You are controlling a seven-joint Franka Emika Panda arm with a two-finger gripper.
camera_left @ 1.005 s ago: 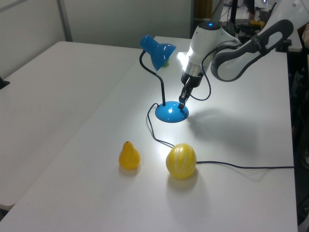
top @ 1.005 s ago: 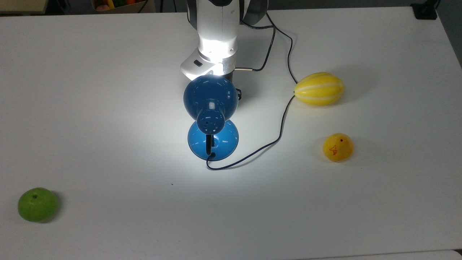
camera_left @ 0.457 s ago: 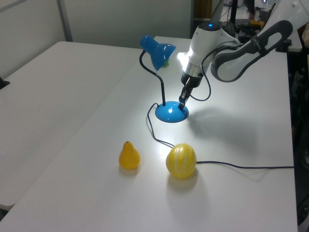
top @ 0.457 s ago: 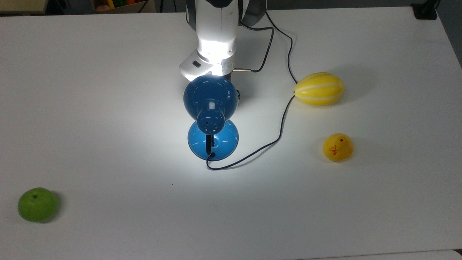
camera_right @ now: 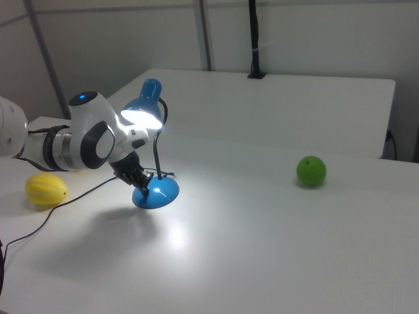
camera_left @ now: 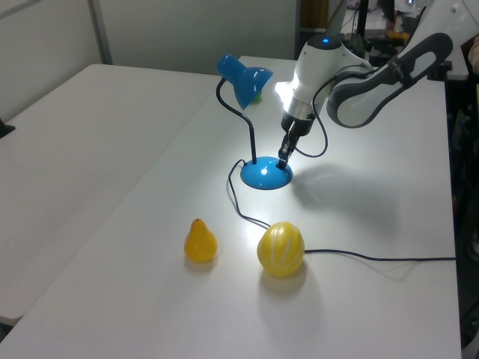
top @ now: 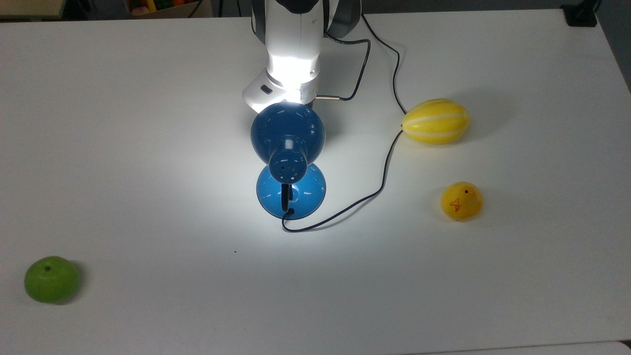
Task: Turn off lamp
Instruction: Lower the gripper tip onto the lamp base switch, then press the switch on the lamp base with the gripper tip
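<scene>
The glossy blue lamp [top: 288,130] stands mid-table and is lit, throwing a bright patch on the white tabletop. Its dome shade [camera_left: 243,75] arches on a black neck over the round blue base [camera_left: 263,176]. My gripper [camera_left: 284,158] points down at the edge of that base, fingers together in a narrow dark tip, touching or just above the rim. In the right view the gripper [camera_right: 141,183] sits at the base's [camera_right: 159,194] left side. In the top view the shade hides the fingertips, and the white wrist [top: 291,64] glows under the lamp's light.
The lamp's thin dark cord [top: 384,172] loops from the base toward a yellow striped melon [top: 435,121]. A yellow pear [top: 461,200] lies near it. A green apple [top: 51,279] rests far off at the top view's lower left. The arm's own cable [top: 365,59] trails behind the wrist.
In the top view the wrist has crept slightly down and left, and the dark finger part beside the shade has slipped out of sight. The lamp stays lit.
</scene>
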